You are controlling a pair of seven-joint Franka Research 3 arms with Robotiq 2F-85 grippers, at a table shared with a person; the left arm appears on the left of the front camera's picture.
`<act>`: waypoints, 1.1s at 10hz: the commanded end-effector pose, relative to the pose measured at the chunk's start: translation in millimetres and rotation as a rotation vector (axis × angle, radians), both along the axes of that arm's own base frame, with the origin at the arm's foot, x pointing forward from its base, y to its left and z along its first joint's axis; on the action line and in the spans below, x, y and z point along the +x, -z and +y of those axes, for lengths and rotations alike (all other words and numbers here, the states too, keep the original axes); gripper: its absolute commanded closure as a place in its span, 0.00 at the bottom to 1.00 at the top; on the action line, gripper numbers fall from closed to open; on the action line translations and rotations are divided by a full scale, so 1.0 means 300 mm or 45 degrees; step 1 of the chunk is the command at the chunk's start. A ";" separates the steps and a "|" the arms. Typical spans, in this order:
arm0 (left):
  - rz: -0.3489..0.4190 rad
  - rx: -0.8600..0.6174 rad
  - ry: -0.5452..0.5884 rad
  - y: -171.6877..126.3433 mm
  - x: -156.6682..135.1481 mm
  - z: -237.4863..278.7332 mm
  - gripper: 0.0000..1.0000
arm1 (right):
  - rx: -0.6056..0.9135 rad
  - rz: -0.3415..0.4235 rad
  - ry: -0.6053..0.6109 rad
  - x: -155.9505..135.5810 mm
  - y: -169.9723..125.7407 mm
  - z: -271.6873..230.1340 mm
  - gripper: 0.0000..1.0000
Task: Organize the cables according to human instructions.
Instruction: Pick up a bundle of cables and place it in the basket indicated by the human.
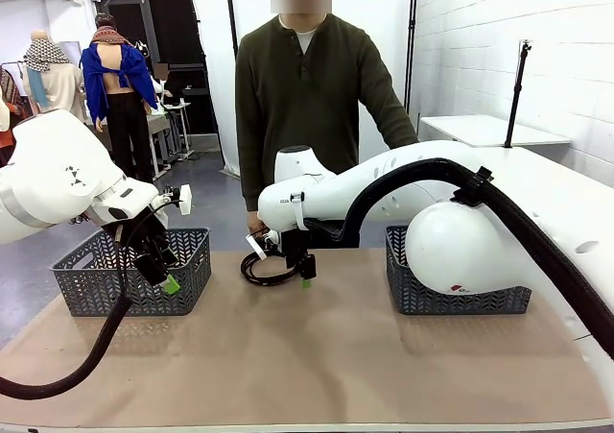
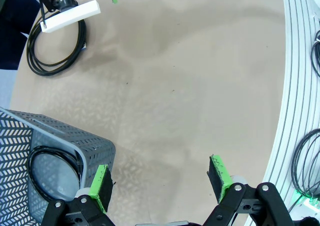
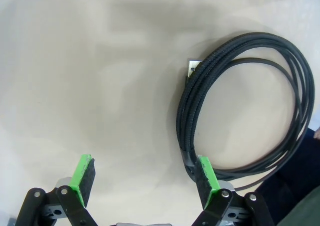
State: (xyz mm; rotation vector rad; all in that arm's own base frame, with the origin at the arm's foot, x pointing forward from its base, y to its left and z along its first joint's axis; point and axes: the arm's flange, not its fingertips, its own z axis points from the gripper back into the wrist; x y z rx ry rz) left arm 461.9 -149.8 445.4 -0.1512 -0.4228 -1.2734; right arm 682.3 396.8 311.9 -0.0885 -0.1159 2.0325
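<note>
Your right gripper (image 3: 145, 183) hangs over the counter (image 3: 100, 75) with its jaws spread wide and nothing between them. One green pad (image 3: 206, 175) sits right at the near edge of a coiled cable (image 3: 240, 110); whether it touches the cord you cannot tell. That offset suggests you are lining up to take the coil by its bundled side, where the strands run tight together, rather than across the open loop.

The cable is a thin black braided cord wound in several turns, roughly oval, lying flat on the counter. A small metal plug end (image 3: 192, 65) pokes out at the far side of the bundle, away from the gripper. In the front view the same coil (image 1: 269, 272) lies just below your right gripper (image 1: 305, 272), near the far edge of the counter where the person stands.

Your left gripper (image 2: 162, 181) is also spread and empty, hovering beside a grey basket (image 2: 95, 146). Inside that basket, just off its finger (image 2: 100, 187), another black coil (image 2: 52, 161) already lies, so the basket looks like a sorting spot.
</note>
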 end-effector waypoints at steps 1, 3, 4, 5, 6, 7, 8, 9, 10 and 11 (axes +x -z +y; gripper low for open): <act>0.010 0.003 0.000 -0.009 -0.001 0.000 0.00 | -0.028 -0.048 0.015 0.051 0.010 0.036 0.00; 0.010 0.003 0.000 -0.009 -0.001 0.000 0.00 | -0.029 -0.020 0.003 0.072 0.028 0.043 0.00; 0.010 0.003 0.000 -0.009 -0.001 0.000 0.00 | -0.034 -0.016 0.003 0.079 0.037 0.048 0.00; 0.010 0.003 0.000 -0.009 -0.001 0.000 0.00 | -0.033 -0.023 0.008 0.088 0.040 0.051 0.00; 0.010 0.003 0.000 -0.009 -0.001 0.000 0.00 | -0.032 -0.020 0.003 0.092 0.038 0.056 0.00; 0.010 0.003 0.000 -0.009 -0.001 0.000 0.00 | -0.037 0.006 0.002 0.098 0.044 0.057 0.00; 0.010 0.003 0.000 -0.009 -0.001 0.000 0.00 | -0.049 0.028 -0.006 0.098 0.050 0.060 0.00; 0.010 0.003 0.000 -0.009 -0.001 0.000 0.00 | -0.052 0.064 -0.003 0.100 0.051 0.059 0.00; 0.010 0.003 0.000 -0.009 -0.001 0.000 0.00 | -0.079 0.114 0.003 0.096 0.043 0.053 0.00; 0.010 0.003 0.000 -0.009 -0.001 0.000 0.00 | -0.077 0.142 0.003 0.091 0.032 0.046 0.00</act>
